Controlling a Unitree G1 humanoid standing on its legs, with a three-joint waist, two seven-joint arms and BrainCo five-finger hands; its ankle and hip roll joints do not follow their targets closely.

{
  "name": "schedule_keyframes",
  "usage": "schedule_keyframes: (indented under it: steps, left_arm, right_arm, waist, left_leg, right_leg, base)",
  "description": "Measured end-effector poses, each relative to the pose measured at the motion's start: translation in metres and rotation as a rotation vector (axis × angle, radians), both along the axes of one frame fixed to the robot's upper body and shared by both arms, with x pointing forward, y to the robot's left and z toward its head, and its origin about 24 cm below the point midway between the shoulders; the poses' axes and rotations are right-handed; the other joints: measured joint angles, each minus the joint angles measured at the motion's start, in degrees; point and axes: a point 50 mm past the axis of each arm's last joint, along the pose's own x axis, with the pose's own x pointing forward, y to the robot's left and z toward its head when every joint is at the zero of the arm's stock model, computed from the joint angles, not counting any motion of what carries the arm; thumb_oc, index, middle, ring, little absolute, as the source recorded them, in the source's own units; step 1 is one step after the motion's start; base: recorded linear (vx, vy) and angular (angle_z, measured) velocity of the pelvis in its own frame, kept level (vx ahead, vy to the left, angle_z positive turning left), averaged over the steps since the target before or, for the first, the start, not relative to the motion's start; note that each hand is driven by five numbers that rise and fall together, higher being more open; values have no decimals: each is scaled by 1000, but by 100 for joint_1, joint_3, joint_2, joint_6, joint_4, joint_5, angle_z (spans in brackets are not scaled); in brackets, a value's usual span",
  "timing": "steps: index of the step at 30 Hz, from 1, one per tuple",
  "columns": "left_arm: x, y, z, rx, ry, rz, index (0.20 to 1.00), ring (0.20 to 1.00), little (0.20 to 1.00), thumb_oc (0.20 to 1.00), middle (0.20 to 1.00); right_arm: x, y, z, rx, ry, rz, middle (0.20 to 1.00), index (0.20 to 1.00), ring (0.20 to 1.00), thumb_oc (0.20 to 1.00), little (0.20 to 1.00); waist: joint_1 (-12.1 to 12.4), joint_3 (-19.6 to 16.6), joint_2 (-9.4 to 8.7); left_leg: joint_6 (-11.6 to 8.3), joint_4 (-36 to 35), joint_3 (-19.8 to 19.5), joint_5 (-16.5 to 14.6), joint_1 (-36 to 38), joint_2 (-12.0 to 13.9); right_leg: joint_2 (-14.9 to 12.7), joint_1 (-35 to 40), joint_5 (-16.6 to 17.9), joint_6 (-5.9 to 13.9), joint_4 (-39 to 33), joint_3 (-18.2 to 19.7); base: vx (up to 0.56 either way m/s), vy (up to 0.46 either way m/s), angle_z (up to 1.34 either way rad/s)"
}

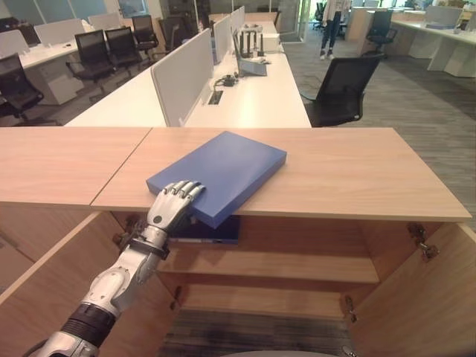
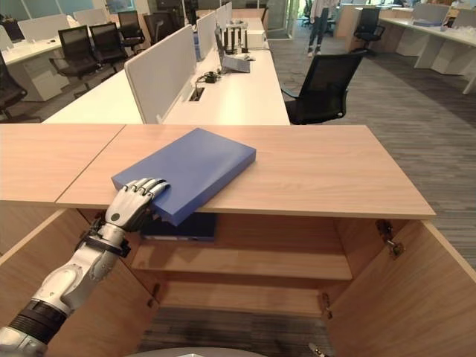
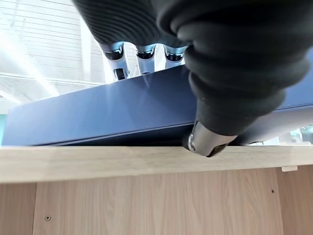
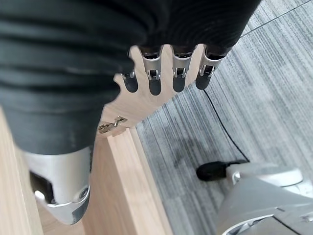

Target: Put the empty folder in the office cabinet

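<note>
A blue folder (image 1: 223,167) lies flat on the wooden cabinet top (image 1: 357,171), its near corner overhanging the front edge. My left hand (image 1: 172,204) grips that near-left corner, with the fingers (image 3: 139,51) curled over the folder's (image 3: 98,117) top face and the thumb (image 3: 210,137) against its lower edge. Below, both cabinet doors stand open and a shelf (image 1: 297,264) shows inside. My right hand (image 4: 161,78) hangs low beside the edge of the open right door (image 4: 142,103), fingers straight and holding nothing.
A second, darker folder (image 1: 216,230) lies on the upper shelf under the overhang. The open doors (image 1: 44,290) (image 1: 431,297) flank the cabinet opening. Behind the cabinet are white desks with dividers, a black office chair (image 1: 342,89), and a person (image 1: 331,26) standing far back.
</note>
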Motion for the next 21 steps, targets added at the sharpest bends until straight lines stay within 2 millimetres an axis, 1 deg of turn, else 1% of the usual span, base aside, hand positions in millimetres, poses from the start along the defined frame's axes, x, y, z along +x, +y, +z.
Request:
schedule_keyframes:
  steps: [4, 5, 7, 9, 10, 11, 12, 15, 17, 19, 21]
  left_arm:
    - [-5, -4, -1, -114, -1, 41, 200, 200, 200, 200, 200]
    - [-18, 2, 8, -269, -22, 88, 200, 200, 200, 200, 200]
    - [-31, 10, 15, -429, -32, 129, 200, 200, 200, 200, 200]
    - [-40, 16, 23, -545, -69, 154, 200, 200, 200, 200, 200]
    - [-41, 17, 25, -558, -74, 155, 200, 200, 200, 200, 200]
    - [-45, 31, 37, -730, -96, 162, 200, 200, 200, 200, 200]
    - [-46, 36, 41, -802, -98, 161, 200, 200, 200, 200, 200]
    - [-57, 57, 53, -1132, -158, 154, 200, 200, 200, 200, 200]
    - [-62, 66, 54, -1344, -183, 119, 200, 200, 200, 200, 200]
    - [-66, 74, 52, -1522, -182, 86, 200, 200, 200, 200, 200]
    - [-67, 75, 51, -1594, -177, 56, 200, 200, 200, 200, 200]
  right_arm:
    - [9, 3, 1, 5, -40, 11, 1000, 1000, 1000, 1000, 1000]
    - [25, 6, 4, 10, -117, 56, 1000, 1000, 1000, 1000, 1000]
    - [37, 10, 9, 21, -186, 98, 1000, 1000, 1000, 1000, 1000]
    - [54, 16, 16, 43, -283, 153, 1000, 1000, 1000, 1000, 1000]
    - [57, 17, 18, 46, -299, 157, 1000, 1000, 1000, 1000, 1000]
    - [81, 23, 32, 98, -454, 196, 1000, 1000, 1000, 1000, 1000]
    - [89, 23, 38, 105, -488, 216, 1000, 1000, 1000, 1000, 1000]
    - [114, 21, 74, 120, -687, 352, 1000, 1000, 1000, 1000, 1000]
    - [122, 19, 86, 135, -759, 367, 1000, 1000, 1000, 1000, 1000]
    - [127, 20, 92, 172, -807, 357, 1000, 1000, 1000, 1000, 1000]
    - [128, 21, 92, 192, -820, 344, 1000, 1000, 1000, 1000, 1000]
  waist:
    - [4, -7, 11]
    - [-28, 6, 7]
    - [0, 28, -7]
    - [17, 101, -5]
    - [12, 118, -10]
    - [85, 185, 3]
    - [126, 190, 14]
    - [167, 306, 56]
    - [175, 349, 26]
    - [239, 383, -19]
    - [317, 453, -31]
  left_leg:
    - [11, -1, 3, -7, -18, 3]
    - [10, 0, 42, -12, -36, 9]
    - [20, -1, 45, -19, -38, 18]
    - [31, -1, 43, -20, -34, 19]
    - [32, -1, 41, -19, -32, 19]
    - [16, 0, 33, -28, -44, 23]
    - [14, 1, 23, -26, -38, 22]
    - [17, 0, 17, -26, -53, 19]
    - [30, 1, -5, 2, -53, 24]
    - [22, 3, -20, 7, -50, 26]
    - [21, 3, -20, 7, -48, 20]
  right_leg:
    - [2, -17, 1, 1, 1, 2]
    - [13, -67, 7, -7, 0, 49]
    - [21, -69, 4, -9, -1, 47]
    - [23, -66, 2, -12, -2, 48]
    - [23, -69, 2, -12, -2, 48]
    - [25, -69, 3, -11, 1, 43]
    - [25, -60, 1, -13, 1, 33]
    - [19, -68, -2, -14, -1, 14]
    - [22, -57, -16, -24, 0, -11]
    - [24, -38, -37, -27, 0, -41]
    - [17, -31, -36, -24, 1, -42]
  base:
    - [-7, -4, -3]
    - [-9, -18, -9]
    - [-14, -12, -5]
    - [-18, -9, 0]
    - [0, 0, 0]
    - [-11, -16, 4]
    - [-12, -22, 3]
    - [0, -4, 1]
    - [5, -11, 7]
    - [2, -13, 10]
    - [3, -8, 2]
